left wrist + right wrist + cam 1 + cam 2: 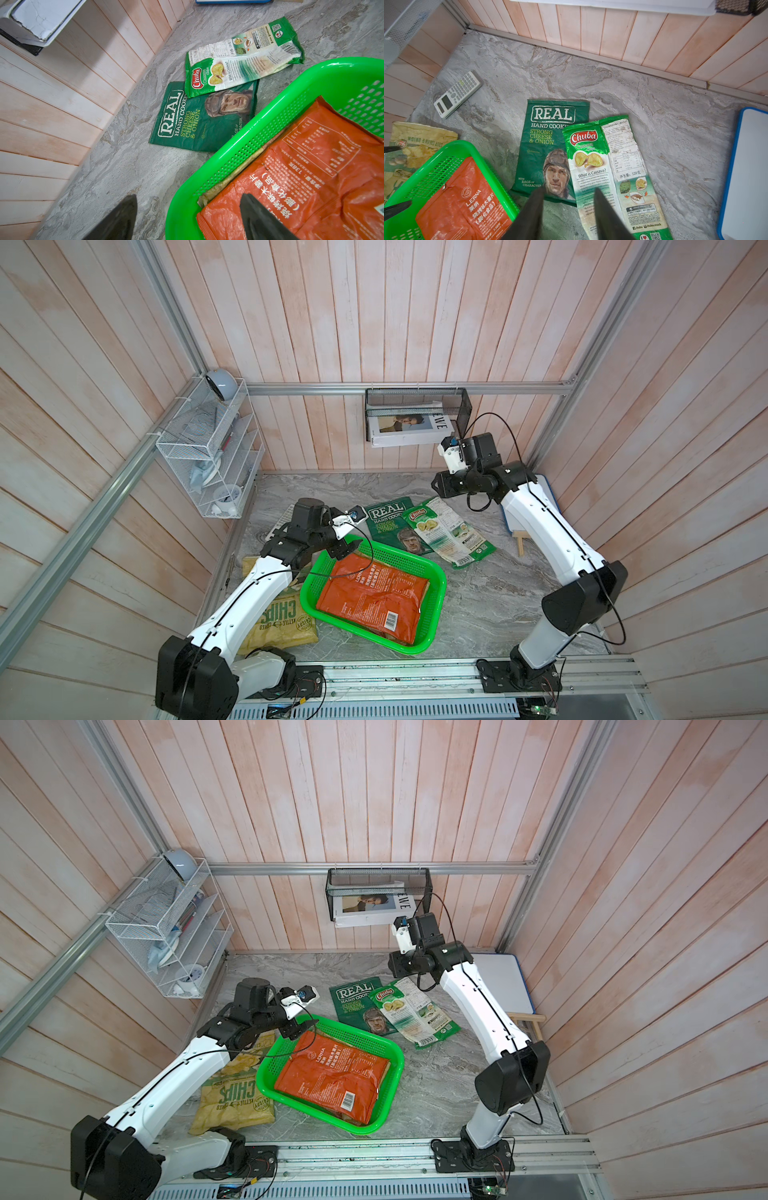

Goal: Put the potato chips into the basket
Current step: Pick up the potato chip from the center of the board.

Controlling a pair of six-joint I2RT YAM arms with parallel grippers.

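The green basket (pixel 434 601) (pixel 395 1065) sits front-centre on the table. An orange-red chips bag (pixel 370 597) (pixel 311 166) lies in it, with a tan bag's edge (pixel 234 174) showing beneath. Behind the basket the dark green REAL bag (pixel 390 526) (pixel 542 141) lies flat, overlapped by the white-green Chuba bag (pixel 444 535) (pixel 608 170). The tan CHIPS bag (pixel 282 618) lies left of the basket, partly under my left arm. My left gripper (pixel 345 549) (pixel 188 196) is open over the basket's far left corner. My right gripper (pixel 436 485) (pixel 568 189) hangs open and empty above those two bags.
A calculator (pixel 457 93) lies at the back left. A white wire rack (pixel 212 452) hangs on the left wall and a black wire rack (pixel 415 414) with a magazine on the back wall. A blue-rimmed white board (pixel 747 172) and a small wooden stand (pixel 519 541) are at the right.
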